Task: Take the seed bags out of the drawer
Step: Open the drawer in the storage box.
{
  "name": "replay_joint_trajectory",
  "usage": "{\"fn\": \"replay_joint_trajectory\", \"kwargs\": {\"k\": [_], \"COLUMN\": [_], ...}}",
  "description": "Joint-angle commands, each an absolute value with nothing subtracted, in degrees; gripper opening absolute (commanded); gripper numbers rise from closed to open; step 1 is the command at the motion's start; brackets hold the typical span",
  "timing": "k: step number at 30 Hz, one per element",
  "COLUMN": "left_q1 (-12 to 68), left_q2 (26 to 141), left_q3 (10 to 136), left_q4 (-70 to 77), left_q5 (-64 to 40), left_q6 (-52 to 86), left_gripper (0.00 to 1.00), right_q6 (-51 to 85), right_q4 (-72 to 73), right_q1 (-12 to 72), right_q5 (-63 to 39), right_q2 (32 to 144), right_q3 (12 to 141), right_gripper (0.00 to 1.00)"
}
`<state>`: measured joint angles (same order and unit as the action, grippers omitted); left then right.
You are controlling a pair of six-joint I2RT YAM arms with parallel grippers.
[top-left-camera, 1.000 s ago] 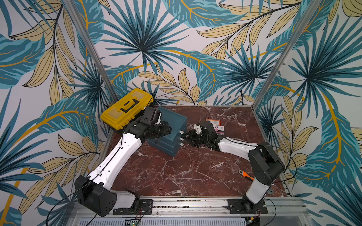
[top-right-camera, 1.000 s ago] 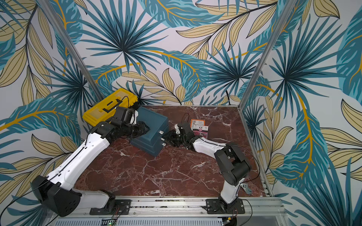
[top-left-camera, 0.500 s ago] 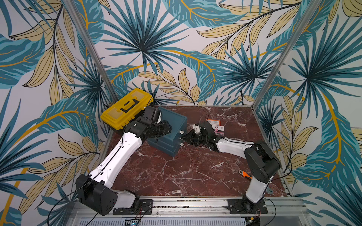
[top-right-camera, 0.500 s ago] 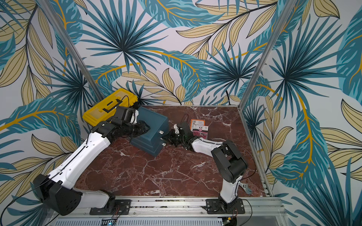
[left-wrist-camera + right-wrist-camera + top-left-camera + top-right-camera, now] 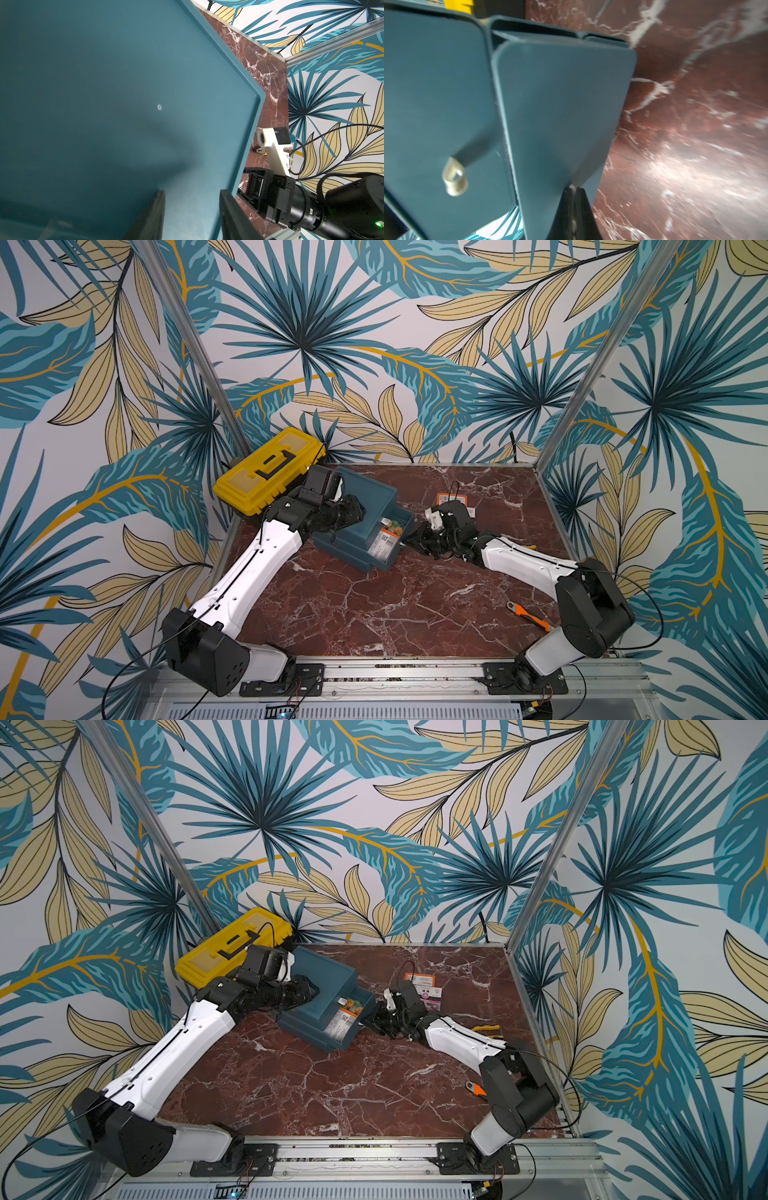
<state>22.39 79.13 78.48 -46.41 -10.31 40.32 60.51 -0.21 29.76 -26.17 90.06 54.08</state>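
In both top views the teal cabinet (image 5: 357,499) (image 5: 322,975) stands on the marble table (image 5: 395,614), and 1 drawer (image 5: 405,522) juts open from its front. 2 seed bags (image 5: 384,542) lie inside that drawer; 1 shows a white barcode back and the other shows orange flowers. Some loose bags (image 5: 428,988) lie flat on the table near the cabinet's front, just past the right arm's wrist. The right gripper (image 5: 409,541) meets the open drawer's front face. The left gripper (image 5: 353,510) rests on the cabinet's top. A yellow toolbox (image 5: 266,472) sits just behind the cabinet. An orange tool (image 5: 532,616) lies well apart from the cabinet, near the right arm's base.

In the left wrist view the cabinet's flat top fills most of the picture. The left gripper's fingers (image 5: 153,216) stand partly apart. 1 is over the panel and the other is along its raised rim. Only bare teal surface shows between them, and nothing is clamped.

In the right wrist view the drawer's front (image 5: 562,114) stands proud of the cabinet. The right gripper's jaws are pressed tight together on it, with no gap between them. The neighbouring closed front of the cabinet carries a metal loop (image 5: 455,178).
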Motion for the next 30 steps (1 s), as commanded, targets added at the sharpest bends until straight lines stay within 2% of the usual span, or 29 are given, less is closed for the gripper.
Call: {"fn": "replay_joint_trajectory", "kwargs": {"k": [1, 10, 21, 22, 24, 27, 30], "left_q1": [22.0, 22.0, 22.0, 22.0, 22.0, 22.0, 22.0], "left_q2": [82.0, 82.3, 82.3, 82.3, 82.5, 82.7, 82.6], "left_q3": [75.3, 75.2, 74.2, 74.1, 73.9, 74.0, 74.1], "left_q4": [-54.8, -55.0, -54.1, -54.1, -53.8, -53.5, -53.2], "left_q5": [-9.6, -9.6, -10.0, -10.0, -10.2, -10.2, -10.3], "left_q6": [40.4, 40.3, 40.4, 40.3, 40.4, 40.6, 40.8], "left_gripper": [0.47, 0.47, 0.47, 0.47, 0.47, 0.47, 0.47], "right_q6": [57.8, 55.9, 53.1, 52.6, 50.3, 44.7, 37.6], "right_q4": [-5.8, -9.6, -12.0, -14.2, -17.3, -26.0, -35.0], "right_q1": [29.3, 27.1, 26.2, 26.3, 26.2, 26.2, 26.1], "right_q5": [-28.7, -28.2, -28.7, -28.5, -26.7, -21.0, -12.8], "right_q2": [87.5, 82.7, 83.4, 83.5, 83.4, 82.1, 79.5], "right_q3": [50.7, 49.3, 49.4, 49.8, 51.1, 54.3, 57.6], "right_gripper": [0.0, 0.0, 0.0, 0.02, 0.22, 0.46, 0.56]}}
